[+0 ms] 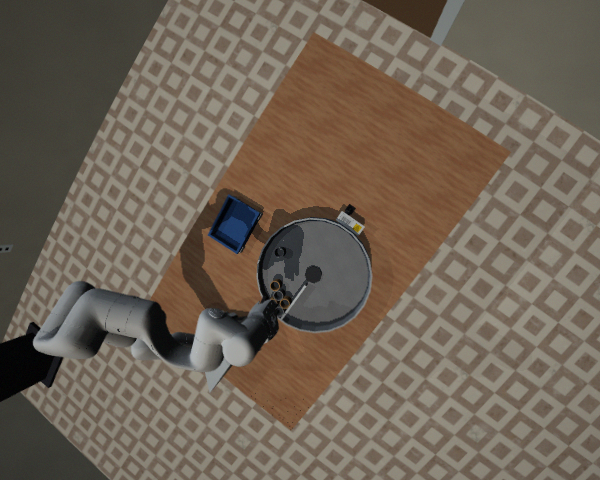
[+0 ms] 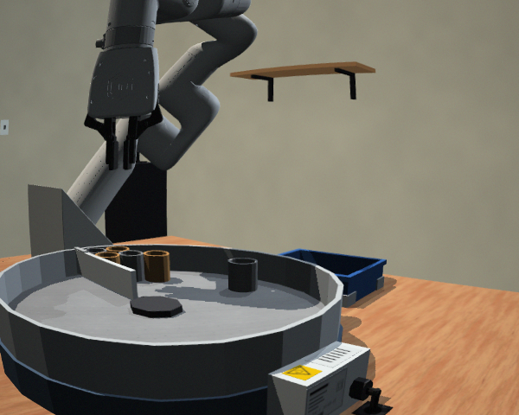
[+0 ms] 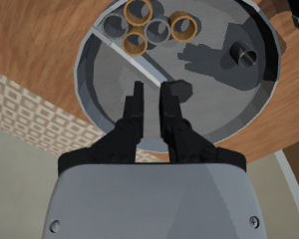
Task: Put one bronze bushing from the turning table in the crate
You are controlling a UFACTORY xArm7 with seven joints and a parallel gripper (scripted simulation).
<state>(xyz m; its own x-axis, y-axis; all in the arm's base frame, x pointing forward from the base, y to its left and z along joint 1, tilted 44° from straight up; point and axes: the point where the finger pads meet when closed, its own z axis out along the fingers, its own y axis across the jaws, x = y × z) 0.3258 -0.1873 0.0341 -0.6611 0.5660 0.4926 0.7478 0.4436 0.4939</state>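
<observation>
Bronze bushings (image 1: 286, 302) (image 2: 156, 266) (image 3: 183, 27) stand upright — long axes vertical, open ends up.

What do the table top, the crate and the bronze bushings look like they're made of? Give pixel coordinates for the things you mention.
Table top (image 1: 383, 124) (image 2: 451, 330): wood or wood-look laminate, orange-brown streaked grain.
Crate (image 1: 236, 223) (image 2: 366, 278): probably plastic, evenly blue with thin moulded-looking walls.
Bronze bushings (image 2: 162, 268) (image 3: 176, 30): likely metal, brownish-orange with lighter rims.

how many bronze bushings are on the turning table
3. One stands nearest the lone dark bushing; one is beside the divider; one is by the table's rim, between the two grey bushings.
</observation>
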